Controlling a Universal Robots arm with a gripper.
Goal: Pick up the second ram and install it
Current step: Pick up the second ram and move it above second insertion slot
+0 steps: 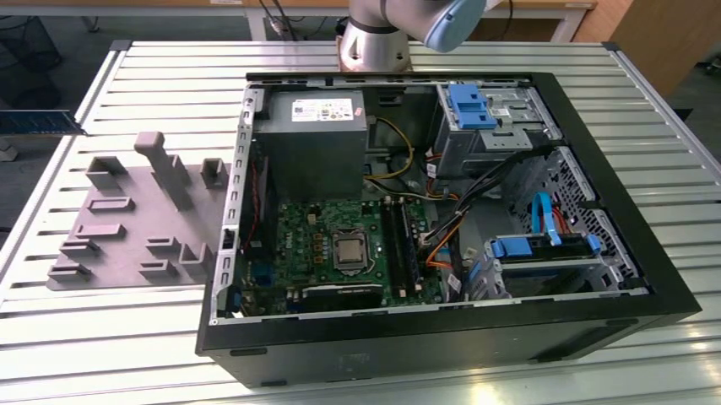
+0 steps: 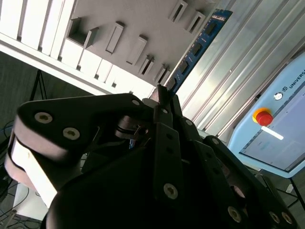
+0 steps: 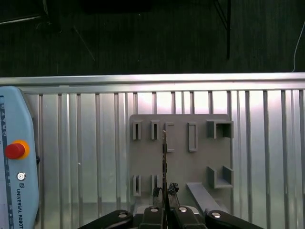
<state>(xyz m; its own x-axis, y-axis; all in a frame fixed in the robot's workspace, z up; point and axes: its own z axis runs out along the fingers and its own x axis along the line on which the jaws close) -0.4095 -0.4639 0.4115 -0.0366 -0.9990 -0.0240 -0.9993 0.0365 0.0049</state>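
The ram (image 3: 164,157) is clamped between the gripper's (image 3: 164,194) fingers and is seen edge-on in the first wrist view, against the grey holder (image 3: 200,162) on the slatted table (image 3: 86,157). The open case (image 1: 631,278) is seen in the exterior view.

White lettering runs along the edge of the pale blue teach pendant (image 3: 21,129) in both wrist views. In the exterior view, a white printed label (image 1: 322,110) on the grey power supply (image 1: 310,152) is too small to read.
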